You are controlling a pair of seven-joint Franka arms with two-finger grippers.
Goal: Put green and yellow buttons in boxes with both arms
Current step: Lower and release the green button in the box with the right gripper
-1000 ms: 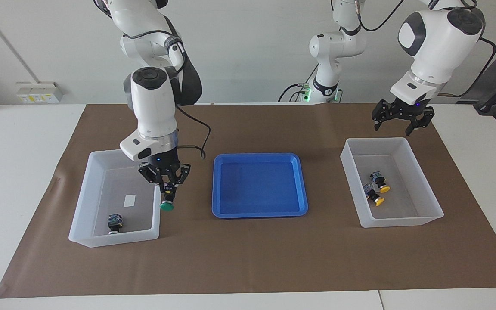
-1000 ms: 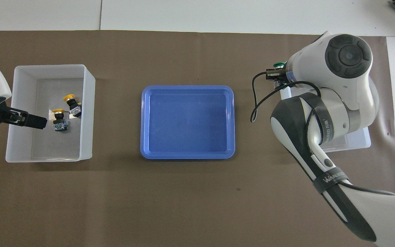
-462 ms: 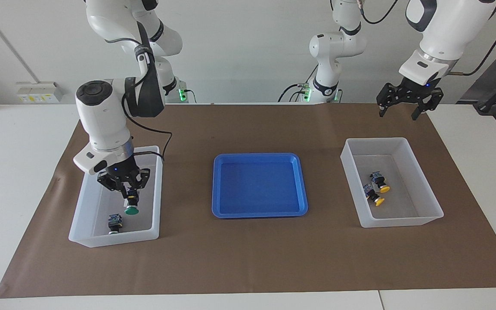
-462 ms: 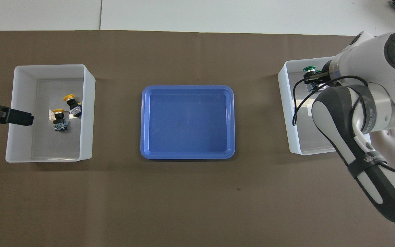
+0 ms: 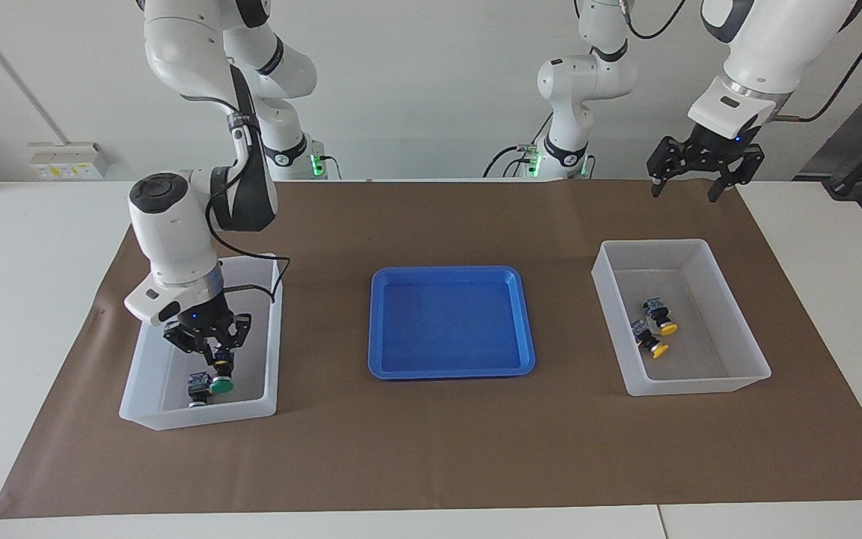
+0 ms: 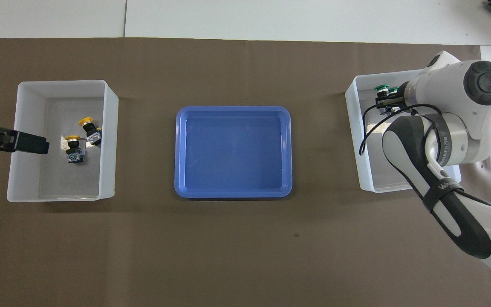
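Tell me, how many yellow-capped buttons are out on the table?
2. Both yellow buttons lie side by side in the white box at the left arm's end of the table; none seem hidden.

bright, even light; soft shadows; sharp focus

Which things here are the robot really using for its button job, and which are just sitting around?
For the job:
- green button held by right gripper
- other green button
- two yellow buttons
- two white boxes
- left gripper, open, up in the air

Just sitting there:
- blue tray
- brown mat
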